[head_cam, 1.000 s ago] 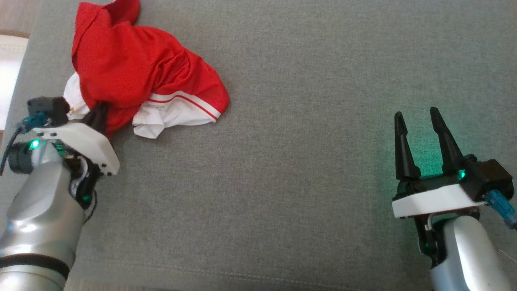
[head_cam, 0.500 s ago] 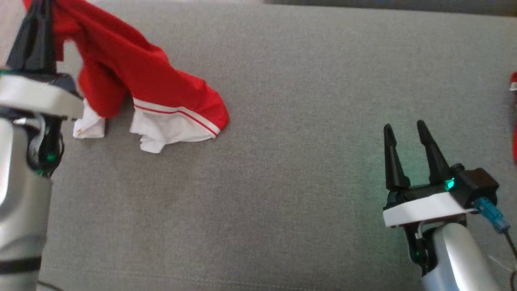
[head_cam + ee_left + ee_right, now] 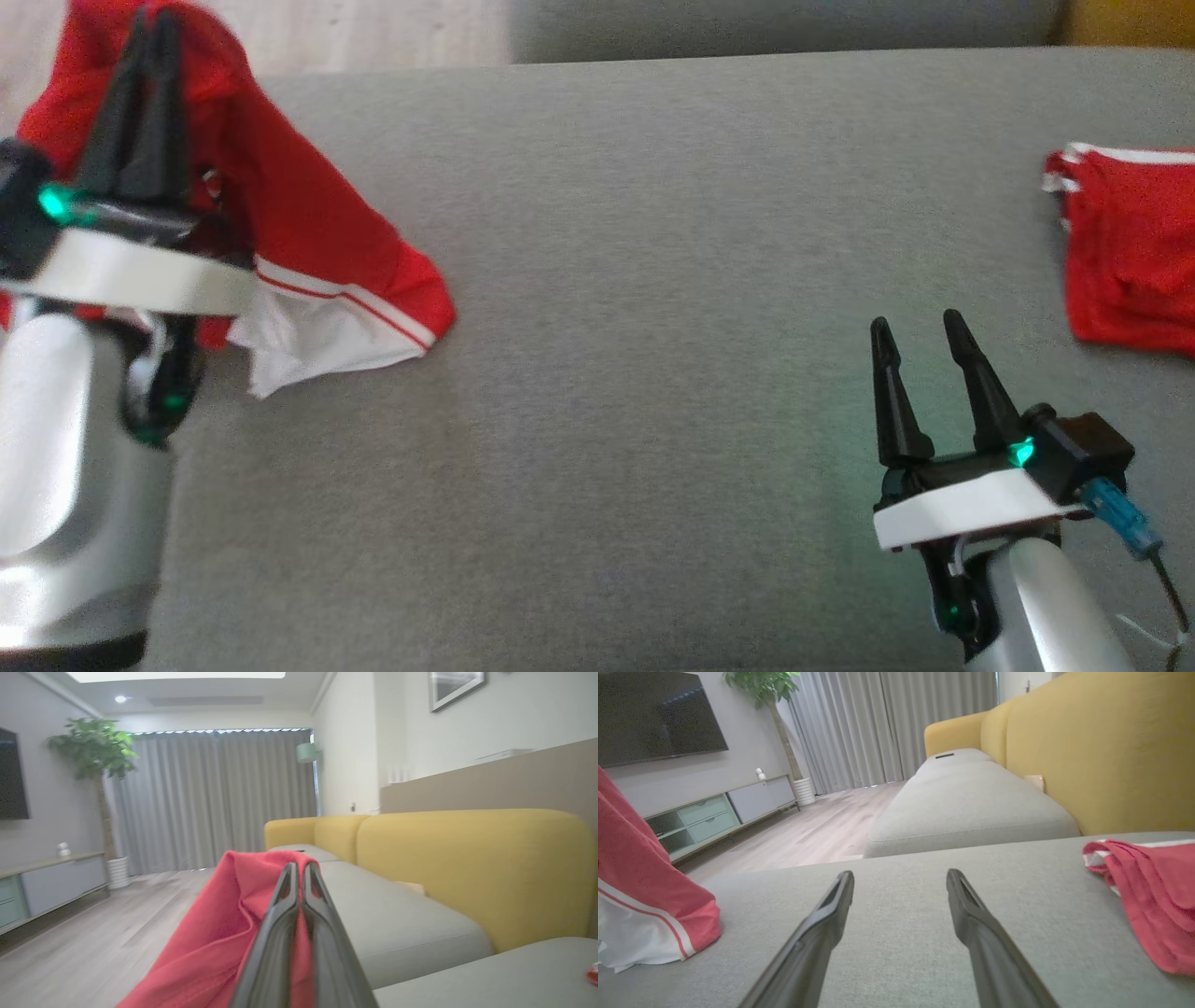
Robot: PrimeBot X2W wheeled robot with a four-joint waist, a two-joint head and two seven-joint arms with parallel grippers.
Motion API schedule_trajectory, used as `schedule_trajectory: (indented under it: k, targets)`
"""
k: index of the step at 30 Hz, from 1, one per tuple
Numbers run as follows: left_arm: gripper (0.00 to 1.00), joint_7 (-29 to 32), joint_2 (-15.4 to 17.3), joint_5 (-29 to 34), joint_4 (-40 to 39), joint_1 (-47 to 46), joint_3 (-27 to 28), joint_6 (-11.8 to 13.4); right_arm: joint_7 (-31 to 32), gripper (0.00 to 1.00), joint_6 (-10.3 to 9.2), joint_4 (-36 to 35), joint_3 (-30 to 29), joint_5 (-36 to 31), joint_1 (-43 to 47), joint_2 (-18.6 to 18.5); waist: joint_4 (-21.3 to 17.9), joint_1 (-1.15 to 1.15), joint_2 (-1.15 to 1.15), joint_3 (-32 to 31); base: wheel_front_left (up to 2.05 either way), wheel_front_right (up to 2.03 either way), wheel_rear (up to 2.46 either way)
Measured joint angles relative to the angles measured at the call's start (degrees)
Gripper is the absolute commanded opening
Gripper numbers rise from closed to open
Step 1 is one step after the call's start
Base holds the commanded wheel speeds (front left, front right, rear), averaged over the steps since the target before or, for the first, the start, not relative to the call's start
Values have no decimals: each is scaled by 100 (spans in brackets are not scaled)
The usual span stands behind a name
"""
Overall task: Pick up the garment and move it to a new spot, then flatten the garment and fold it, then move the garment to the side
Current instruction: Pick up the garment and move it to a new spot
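Surface: grey seat cushion (image 3: pixel 653 280). Its far edge runs across the top of the head view, with wood floor (image 3: pixel 373 33) beyond it at upper left and a second grey cushion (image 3: pixel 775 28) beyond it at upper centre. The left edge is hidden behind the left arm. The whole middle of the cushion between the two arms is bare, a wide open stretch.

Left gripper (image 3: pixel 154 23): fingers pressed together, clamped on the red garment (image 3: pixel 317 233) at far left. Left wrist view confirms it, with red cloth bunched around and between the closed tips.

Right gripper (image 3: pixel 915 325): fingers spread apart, nothing between them, low over the cushion at lower right, well apart from the garment.

Garment: red knit cloth, upper part raised and draped over the left fingers, falling in a slope to the right. Hem has a white band with a thin red stripe; white lining shows below it. The hem corner appears to rest on the cushion.

Surroundings: a second red garment (image 3: pixel 1130 252) with white trim lies in a low pile at the cushion's right edge, beside the right gripper but not touching it. Yellow sofa back (image 3: pixel 1111 756) rises behind it. Television (image 3: pixel 654 714), low cabinet (image 3: pixel 714 812), potted plant (image 3: pixel 93 751) and grey curtains (image 3: pixel 210 798) are across the floor.
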Motion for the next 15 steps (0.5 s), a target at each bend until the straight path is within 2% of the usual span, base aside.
schedule_trajectory:
  k: [4, 5, 9, 15]
  targets:
    - [0, 82, -328, 11, -86, -438, -512, -105, -16, 100, 0, 4, 26, 59, -17, -1, -338, 0, 0, 28, 0, 0, 0]
    - [0, 82, -328, 11, -86, -438, -512, -105, -16, 100, 0, 4, 26, 59, -17, -1, -338, 0, 0, 28, 0, 0, 0]
    - [0, 256, -694, 20, 4, -940, -1168, -179, -26, 100, 0, 2, 97, 160, -146, 0, -728, 0, 0, 122, 0, 0, 0]
    - [0, 246, -1319, -47, 928, -1385, -2132, -226, -31, 100, 0, -15, 169, 260, -246, -2, -1338, 0, 0, 273, 0, 0, 0]
